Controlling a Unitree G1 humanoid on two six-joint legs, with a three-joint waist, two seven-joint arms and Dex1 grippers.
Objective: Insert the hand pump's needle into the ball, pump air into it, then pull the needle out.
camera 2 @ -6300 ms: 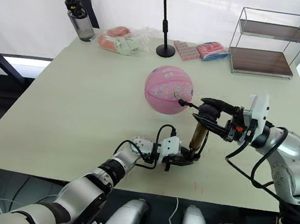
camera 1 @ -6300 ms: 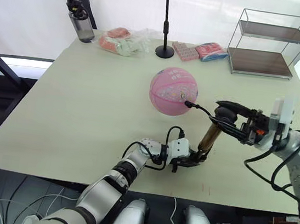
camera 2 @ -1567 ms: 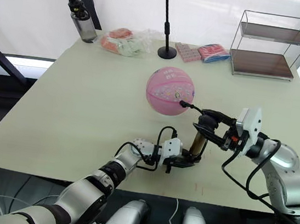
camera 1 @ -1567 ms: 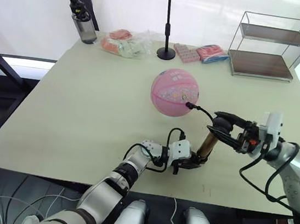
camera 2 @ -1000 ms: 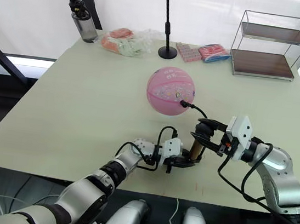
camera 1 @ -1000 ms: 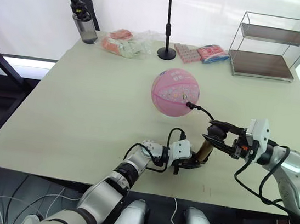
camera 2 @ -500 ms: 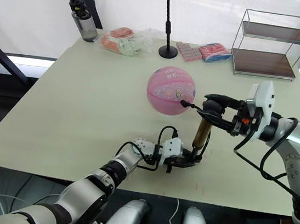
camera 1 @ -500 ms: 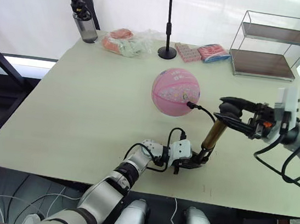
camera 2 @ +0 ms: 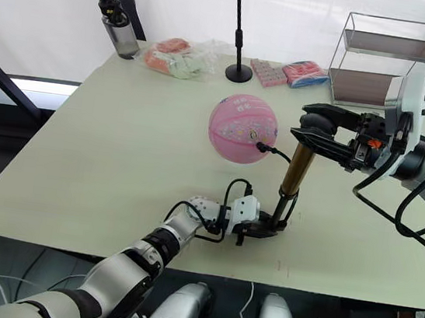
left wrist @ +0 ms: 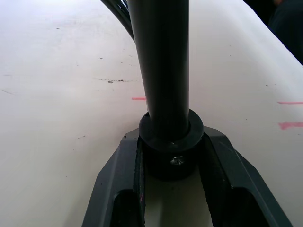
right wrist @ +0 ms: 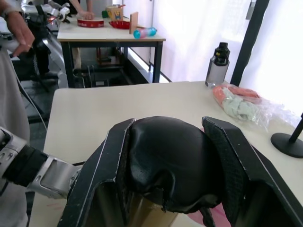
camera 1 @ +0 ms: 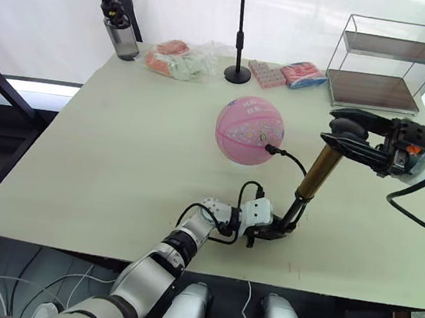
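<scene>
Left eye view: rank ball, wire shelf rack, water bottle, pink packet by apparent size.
1. wire shelf rack, though farther back
2. ball
3. water bottle
4. pink packet, close to the shelf rack; both sit at the far edge

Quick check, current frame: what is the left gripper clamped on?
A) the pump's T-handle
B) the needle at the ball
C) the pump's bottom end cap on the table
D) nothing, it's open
C: the left gripper is shut on the hand pump's black bottom end cap, which rests on the table, while the right gripper holds the T-handle up top.
</scene>
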